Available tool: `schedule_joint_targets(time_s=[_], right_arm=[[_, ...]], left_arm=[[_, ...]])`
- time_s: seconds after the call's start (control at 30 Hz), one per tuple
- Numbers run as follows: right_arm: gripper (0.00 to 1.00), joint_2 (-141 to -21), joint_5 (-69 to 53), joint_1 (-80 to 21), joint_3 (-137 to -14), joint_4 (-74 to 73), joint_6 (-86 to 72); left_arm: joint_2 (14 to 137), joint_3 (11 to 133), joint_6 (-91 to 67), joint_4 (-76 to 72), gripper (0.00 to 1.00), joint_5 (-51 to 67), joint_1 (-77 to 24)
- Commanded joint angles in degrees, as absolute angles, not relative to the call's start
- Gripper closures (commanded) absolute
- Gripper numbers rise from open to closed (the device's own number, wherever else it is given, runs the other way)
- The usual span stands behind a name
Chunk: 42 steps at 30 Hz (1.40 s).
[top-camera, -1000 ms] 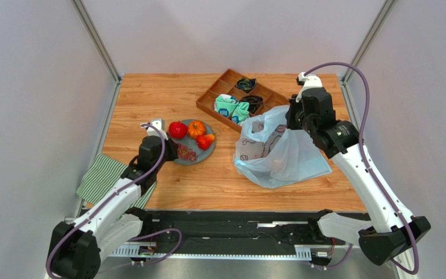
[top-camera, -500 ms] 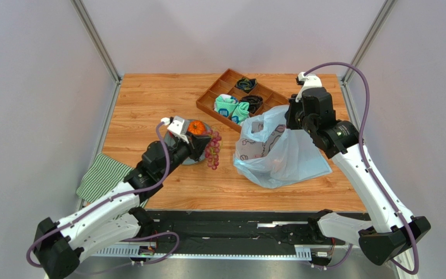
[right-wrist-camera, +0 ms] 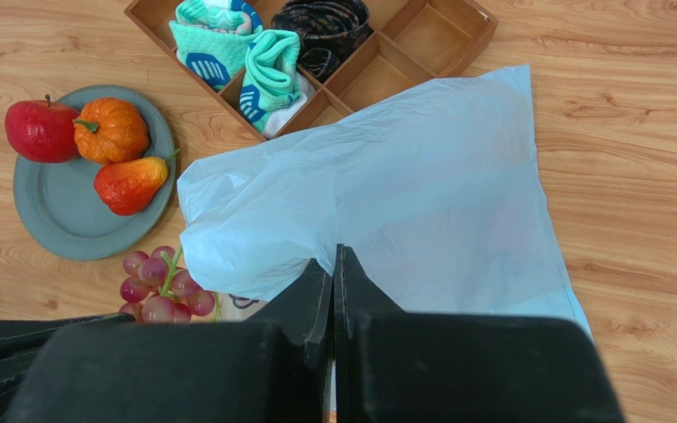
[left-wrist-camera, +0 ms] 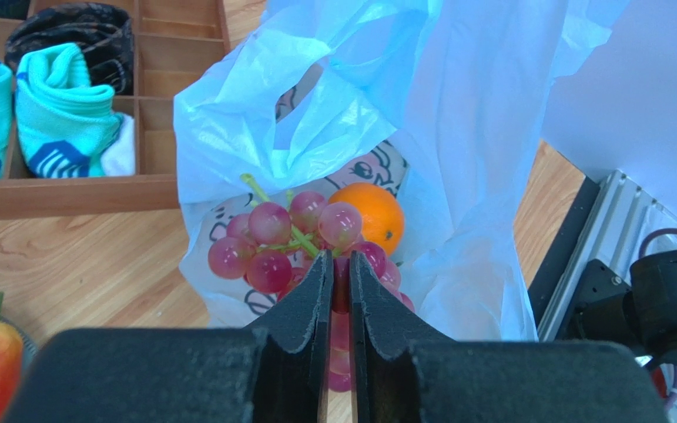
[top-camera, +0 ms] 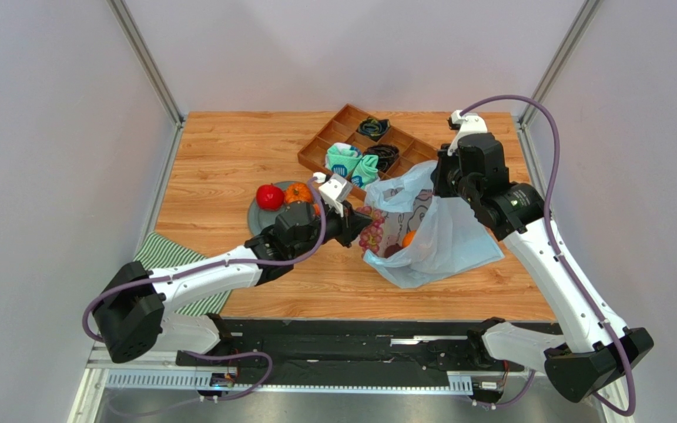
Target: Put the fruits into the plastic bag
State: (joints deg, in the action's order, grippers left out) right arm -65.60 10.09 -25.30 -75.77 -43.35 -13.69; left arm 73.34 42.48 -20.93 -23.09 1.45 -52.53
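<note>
In the last second the left gripper (left-wrist-camera: 339, 264) has carried the dark red grape bunch (left-wrist-camera: 270, 223) from the round grey plate (right-wrist-camera: 59, 220) to the mouth of the translucent light-blue plastic bag (top-camera: 448, 238), toward the worktop's right edge; release looks next. Its jaws clamp the stem, arm stretched out. The right gripper (right-wrist-camera: 334, 256) pinches the bag's rim, holding it raised.

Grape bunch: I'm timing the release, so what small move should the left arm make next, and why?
Probably ease the left claw slightly forward into the plastic bag before opening. It is shut on the grape bunch, which hangs at the bag's mouth; the orange lies inside beyond, and the right claw holds the edge up.
</note>
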Motion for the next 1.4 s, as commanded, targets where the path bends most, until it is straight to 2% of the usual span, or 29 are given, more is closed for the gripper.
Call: schedule_joint_targets(time_s=[0.0, 0.83, 1.17, 1.37], right_arm=[[1.0, -64.95, 9.75, -25.22, -75.76, -40.52, -14.06], [1.0, -66.09, 9.23, -25.14, -76.9, -41.13, -14.32], [1.0, -65.92, 8.88, -25.05, -76.55, -41.13, -14.33], [1.0, -65.57, 8.97, -25.22, -76.2, -41.05, -14.24]], left_arm=[[75.23, 45.61, -22.06, -29.18, 1.0, 4.92, -52.91], [88.24, 52.99, -24.26, -31.29, 1.0, 19.33, -55.46], [96.59, 65.64, -19.87, -26.99, 1.0, 17.41, -55.46], [100.8, 70.39, -16.62, -25.05, 1.0, 9.32, -55.46]])
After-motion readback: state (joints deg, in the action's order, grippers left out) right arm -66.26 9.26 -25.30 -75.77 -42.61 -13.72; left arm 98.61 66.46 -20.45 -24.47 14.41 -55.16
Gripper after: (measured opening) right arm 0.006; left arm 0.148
